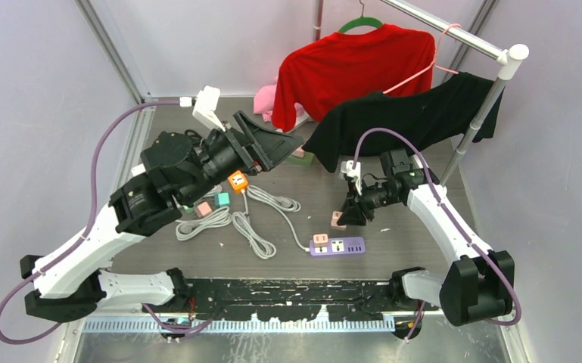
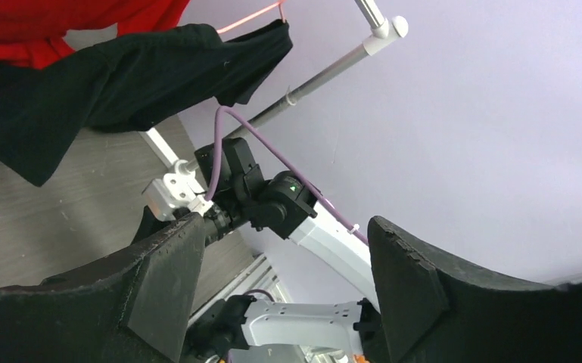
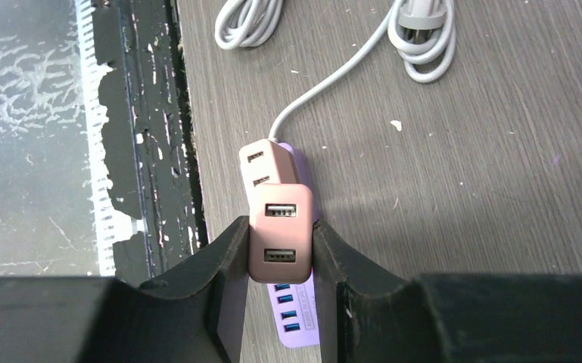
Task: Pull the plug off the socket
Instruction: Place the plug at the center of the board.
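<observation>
Between the fingers of the right tool (image 3: 280,236) sat the pink plug (image 3: 280,219), pinched on its two flanks with its USB face turned to the wrist camera. Directly behind it in that view lay the purple power strip (image 3: 301,321), flat on the worktop (image 3: 499,189). A second pink adapter (image 3: 260,162) was seated at the strip's far end, near where the white cable (image 3: 325,83) ran off towards its coil.

From the overhead view the held plug appeared slightly apart from the strip rather than seated in it. I judged the pull to be past the point of release. The next move would call for no further draw away from the socket face, as a plain gap showed.

The left tool (image 2: 286,227) hung raised and spread wide with nothing between its fingers. It was aimed across at the other arm and took no part in bracing the strip, so the strip might have lifted if any pin was caught.

The plug's pins were hidden by the plug's own body and the fingers. Even so, no contact remained.
</observation>
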You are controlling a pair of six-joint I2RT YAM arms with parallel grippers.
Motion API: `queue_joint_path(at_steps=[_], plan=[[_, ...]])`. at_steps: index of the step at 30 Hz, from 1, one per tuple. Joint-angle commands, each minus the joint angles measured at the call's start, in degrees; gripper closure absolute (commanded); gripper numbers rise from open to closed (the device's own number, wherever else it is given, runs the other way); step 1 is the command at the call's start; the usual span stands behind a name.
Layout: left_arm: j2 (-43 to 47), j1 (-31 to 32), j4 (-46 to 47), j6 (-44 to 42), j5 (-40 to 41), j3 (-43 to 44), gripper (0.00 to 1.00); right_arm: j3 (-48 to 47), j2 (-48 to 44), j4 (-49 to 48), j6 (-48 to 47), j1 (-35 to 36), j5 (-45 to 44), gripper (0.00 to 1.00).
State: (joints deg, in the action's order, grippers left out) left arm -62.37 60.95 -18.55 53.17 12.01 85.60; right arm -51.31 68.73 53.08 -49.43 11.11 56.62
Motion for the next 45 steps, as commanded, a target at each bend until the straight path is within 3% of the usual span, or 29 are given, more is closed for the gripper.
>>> queue_joint_path(at_steps=[1,8,17,20,24,27,32,37,41,43,45], plan=[[-1.41,1.32,-11.8,4.46,6.27,6.51,0.22,-2.04,-0.42,-0.43,-0.21,-1.97,2.53,0.98],[-0.93,1.3,-15.33,1.79,10.45,11.35,0.2,-1.95,0.74,-0.35,-0.3,-2.82,2.83,0.98],[-2.88,1.29,-17.01,2.36,9.16,15.94,0.2,-2.3,0.33,-0.42,0.92,-3.25,3.83,0.98],[0.77,1.29,-11.26,-1.29,10.07,6.66,0.2,-2.31,0.36,-3.89,8.35,-3.22,6.19,0.98],[10.33,1.32,3.5,-11.66,9.76,-16.06,0.17,-1.01,-0.09,-12.2,23.2,-3.21,8.73,0.98],[17.74,1.28,17.03,-19.1,4.61,-32.68,0.14,1.18,-0.6,-23.12,39.66,-3.22,7.91,0.99],[21.52,1.26,34.81,-20.26,-6.89,-50.46,0.09,3.23,0.42,-34.35,58.94,-3.2,6.83,0.99],[13.76,1.29,43.71,-20.0,-12.4,-55.8,0.08,3.65,3.18,-39.73,71.92,-3.23,8.05,0.99],[7.09,1.28,48.25,-18.26,-6.63,-56.34,0.08,4.9,5.12,-44.01,79.27,-2.66,7.95,0.99],[4.29,1.37,44.57,-16.08,-1.53,-53.28,0.08,4.82,6.03,-43.98,80.47,-2.28,7.57,0.99],[1.42,1.65,33.31,-14.15,3.56,-47.81,0.08,4.28,6.96,-42.86,80.67,-1.93,7.35,0.99]])
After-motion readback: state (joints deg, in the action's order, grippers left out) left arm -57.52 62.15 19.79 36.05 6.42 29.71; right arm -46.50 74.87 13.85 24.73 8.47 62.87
